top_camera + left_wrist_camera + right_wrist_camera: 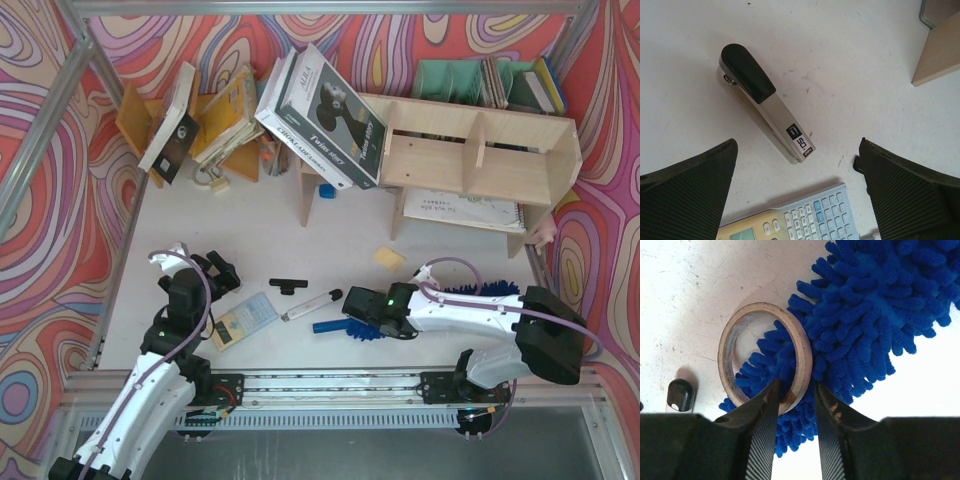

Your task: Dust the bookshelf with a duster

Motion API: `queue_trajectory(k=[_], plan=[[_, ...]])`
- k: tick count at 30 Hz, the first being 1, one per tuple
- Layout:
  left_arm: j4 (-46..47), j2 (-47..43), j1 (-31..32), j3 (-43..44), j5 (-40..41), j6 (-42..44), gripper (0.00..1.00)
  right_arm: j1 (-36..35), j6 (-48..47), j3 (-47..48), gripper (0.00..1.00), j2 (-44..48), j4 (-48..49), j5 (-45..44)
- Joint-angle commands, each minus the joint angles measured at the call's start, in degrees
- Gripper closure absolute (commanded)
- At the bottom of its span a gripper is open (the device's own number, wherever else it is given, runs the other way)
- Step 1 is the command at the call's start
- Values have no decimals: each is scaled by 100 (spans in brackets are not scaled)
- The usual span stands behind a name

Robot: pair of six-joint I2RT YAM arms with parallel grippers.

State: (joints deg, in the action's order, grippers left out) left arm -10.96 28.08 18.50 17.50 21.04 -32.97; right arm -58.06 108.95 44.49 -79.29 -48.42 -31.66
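The blue fluffy duster (pixel 366 330) lies on the white table near the front edge, its smooth handle (pixel 326 326) pointing left, mostly hidden under my right arm. In the right wrist view its shaggy strands (pixel 875 310) fill the upper right. A roll of tape (pixel 805 350) lies on them. My right gripper (pixel 797 384) (pixel 350 300) straddles the roll's near rim; the jaws stand slightly open, with a gap at the right finger. The pale plywood bookshelf (pixel 470 150) stands at the back right. My left gripper (pixel 215 268) (pixel 797 141) is wide open over the table, holding nothing.
A silver and black stapler (pixel 765 107) (pixel 310 303) and a calculator (pixel 805 220) (pixel 243 318) lie below the left gripper. A black bar (pixel 290 283), a yellow pad (pixel 389 258) and a blue cube (pixel 327 190) lie on the table. A boxed book (pixel 325 110) leans against the shelf's left end.
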Motion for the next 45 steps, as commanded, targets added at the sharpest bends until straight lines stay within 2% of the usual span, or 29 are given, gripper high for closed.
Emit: queue_trajectory(k=[1,9,16,23,34,41,45], plan=[[34,-43,27,-28,48,19,2,36,-27,-34,64,-56,-52,-149],[63,-27,26,-39,40,28,2,48,-10,19,77,14,-136,-195],[58,-44,26,-40,49,19,2,48,-106,220,81,130,-220,-385],[97,-1,25,-36,17,28,2,95,-568,479,81,116,218,-630],[64,10,27,-17,14,29,2,718,-1836,1158,80,-809,1217,-408],[78,-5,27,-29,-1,36,2,953,-2021,1197,80,-1133,1478,-267],[65,-11,28,-24,5,28,2,951,-1950,1253,70,-1184,1271,-333]])
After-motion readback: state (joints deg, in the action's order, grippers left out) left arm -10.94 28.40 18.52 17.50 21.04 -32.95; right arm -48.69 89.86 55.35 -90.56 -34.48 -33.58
